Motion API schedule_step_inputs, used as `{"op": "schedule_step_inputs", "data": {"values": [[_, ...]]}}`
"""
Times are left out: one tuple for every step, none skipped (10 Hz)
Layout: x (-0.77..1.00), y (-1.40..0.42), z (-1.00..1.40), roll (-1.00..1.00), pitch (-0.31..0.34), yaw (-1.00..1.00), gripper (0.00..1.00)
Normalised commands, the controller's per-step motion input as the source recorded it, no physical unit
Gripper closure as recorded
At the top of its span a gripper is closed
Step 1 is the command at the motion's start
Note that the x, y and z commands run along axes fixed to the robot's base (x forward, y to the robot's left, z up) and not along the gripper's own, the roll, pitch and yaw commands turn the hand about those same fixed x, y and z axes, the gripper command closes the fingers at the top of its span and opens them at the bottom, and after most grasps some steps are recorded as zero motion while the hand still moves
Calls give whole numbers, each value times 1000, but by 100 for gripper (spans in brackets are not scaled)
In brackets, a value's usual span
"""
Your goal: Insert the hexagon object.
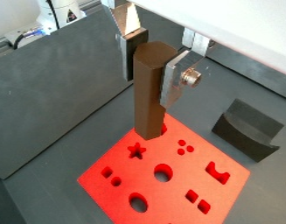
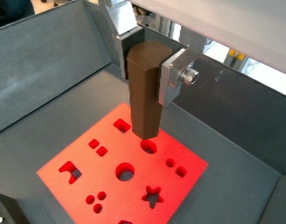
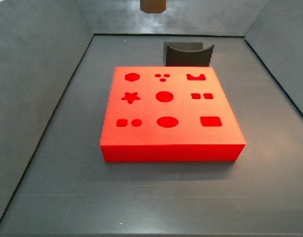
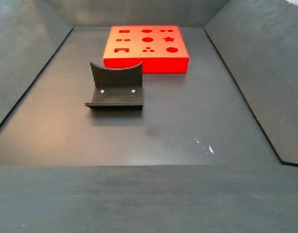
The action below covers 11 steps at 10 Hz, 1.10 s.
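Note:
My gripper is shut on the hexagon object, a long brown wooden peg with a hexagonal cross-section, held upright between the silver fingers. Both wrist views show this; in the other one the gripper holds the peg the same way. The peg hangs above the red block, which has several shaped holes in its top. In a side view only the peg's lower tip shows, high above the block's far end. The gripper is out of frame in both side views.
A dark grey curved block stands on the floor beyond the red block; it also shows in a wrist view and a side view. Grey walls enclose the floor. The red block lies near the far wall.

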Motion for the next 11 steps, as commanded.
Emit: {"op": "schedule_step_inputs", "data": {"values": [[-60,86,-106,41,16,77,100],[157,394,-314,-46,16,0,100],[0,743,-469,-204,0,0,100],[-94,777,-506,-129,-23,-120,100],[0,794,-546,-70,0,-183,100],[0,709,-557,-17,0,-320,100],[0,531,-586,0,0,-529,100],[0,297,-549,0,-3,-771,100],[-69,114,-480,0,-33,-923,100],[-129,0,-417,-10,-74,-1000,100],[-174,0,-380,-80,-120,-886,100]]}}
